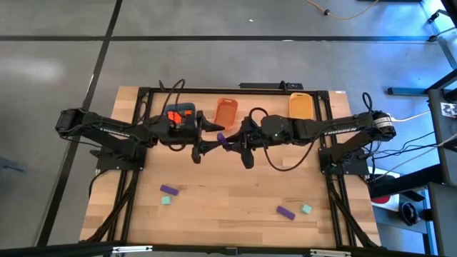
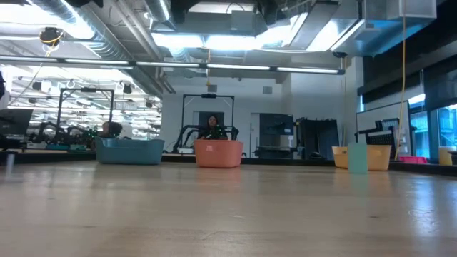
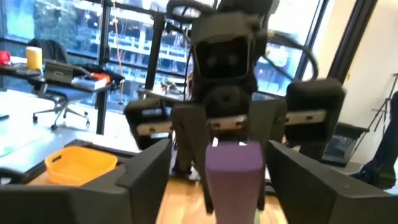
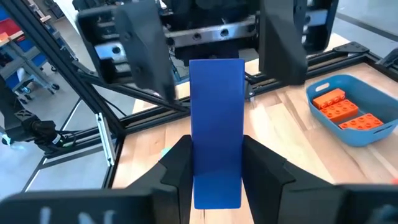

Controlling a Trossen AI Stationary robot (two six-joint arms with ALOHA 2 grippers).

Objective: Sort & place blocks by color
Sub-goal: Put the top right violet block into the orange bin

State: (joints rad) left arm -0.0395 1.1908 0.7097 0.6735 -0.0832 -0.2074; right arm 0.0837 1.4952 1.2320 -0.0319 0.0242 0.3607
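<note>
Currently I see the right gripper (image 1: 227, 140) clamping a purple brick (image 1: 222, 139) mid-frame between the left gripper's (image 1: 207, 138) spread fingers; misaligned handover risks dropping it.

both arms are dark, near black, built from slim jointed links with white lettering along the forearms. black cables loop loosely off each one near the wrist. the right arm (image 1: 343, 128) has a pale ring at its shoulder end. seen close, the left gripper (image 4: 211, 37) has broad flat black fingers on a silver screwed rail.
</note>
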